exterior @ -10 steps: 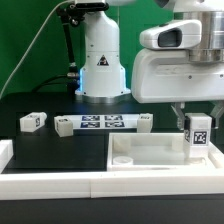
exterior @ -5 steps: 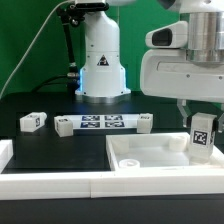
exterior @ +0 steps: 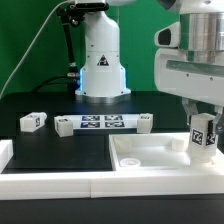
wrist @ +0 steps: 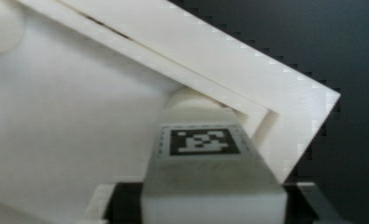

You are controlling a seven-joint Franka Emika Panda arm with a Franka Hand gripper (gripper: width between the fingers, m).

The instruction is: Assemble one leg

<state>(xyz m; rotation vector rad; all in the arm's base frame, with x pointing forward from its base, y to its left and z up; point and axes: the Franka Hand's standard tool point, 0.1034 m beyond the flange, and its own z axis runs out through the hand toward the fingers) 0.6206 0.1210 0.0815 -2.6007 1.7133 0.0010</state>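
My gripper (exterior: 203,118) is shut on a leg (exterior: 204,134), a small white post with a black-and-white tag, held upright at the near right corner of the large white panel (exterior: 150,153). In the wrist view the leg (wrist: 206,160) fills the space between the two dark fingers (wrist: 128,202), with the panel's raised rim corner (wrist: 252,95) just beyond its tip. Three more legs lie on the black table: one (exterior: 32,121) at the exterior view's left, one (exterior: 64,127) beside the marker board, one (exterior: 144,122) at its other end.
The marker board (exterior: 103,123) lies flat in front of the robot base (exterior: 101,60). White wall pieces border the table at the front (exterior: 60,183) and the left (exterior: 5,152). The panel has a small raised socket (exterior: 124,158) near its front left.
My gripper has moved slightly toward the exterior view's right with the leg, still at the near right corner. The white panel has also shifted slightly.
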